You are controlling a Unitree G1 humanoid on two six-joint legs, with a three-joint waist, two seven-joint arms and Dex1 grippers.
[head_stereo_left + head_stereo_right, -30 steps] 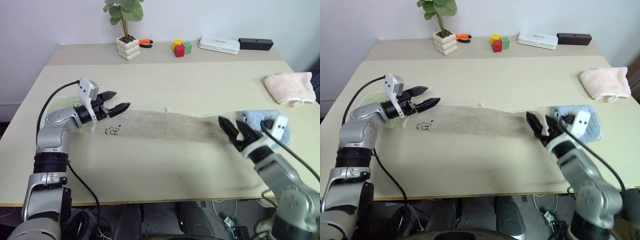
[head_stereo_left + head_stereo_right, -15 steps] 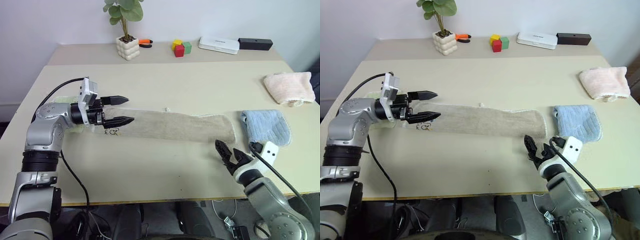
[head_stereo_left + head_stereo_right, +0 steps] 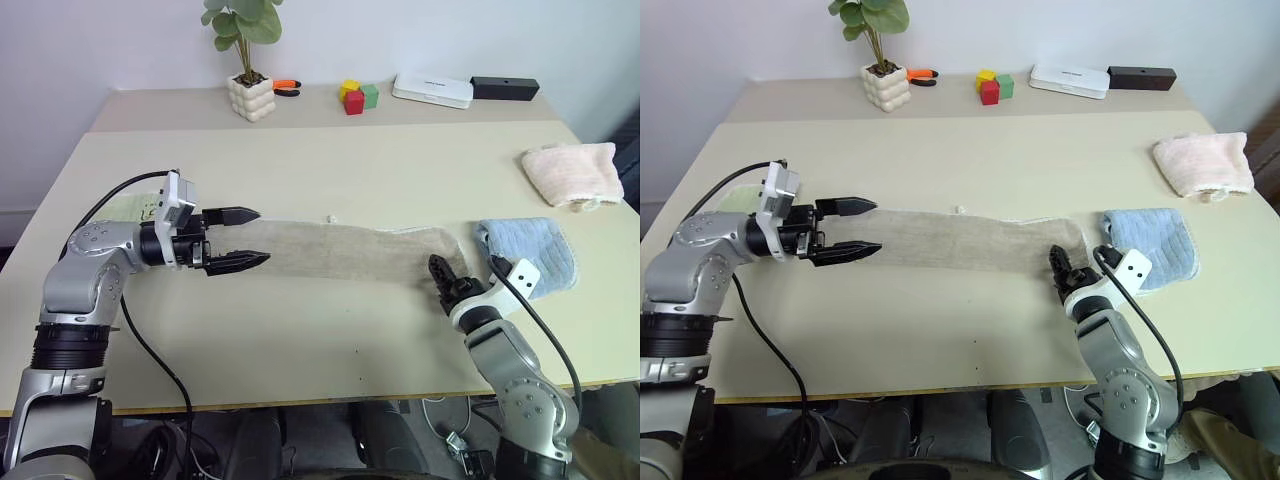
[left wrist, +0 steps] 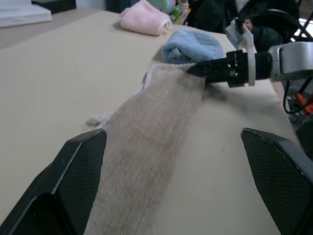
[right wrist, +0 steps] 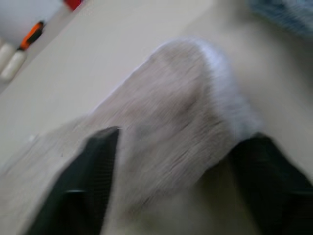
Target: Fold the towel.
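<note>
On beige table [image 3: 330, 160], towel [image 3: 340, 250] stretched flat

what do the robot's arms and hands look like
Both arms are silver-grey metal with black joint bands and looping black cables. The left hand and right hand each have two pointed black fingers with textured pads, plus a small white camera block at the wrist.

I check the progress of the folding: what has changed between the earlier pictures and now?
The right gripper left the towel end, dipped toward the table's near edge, then returned to that end, fingers straddling it. The left gripper drew back slightly, jaws open. The towel stayed flat; the blue towel and pink towel did not move.
</note>
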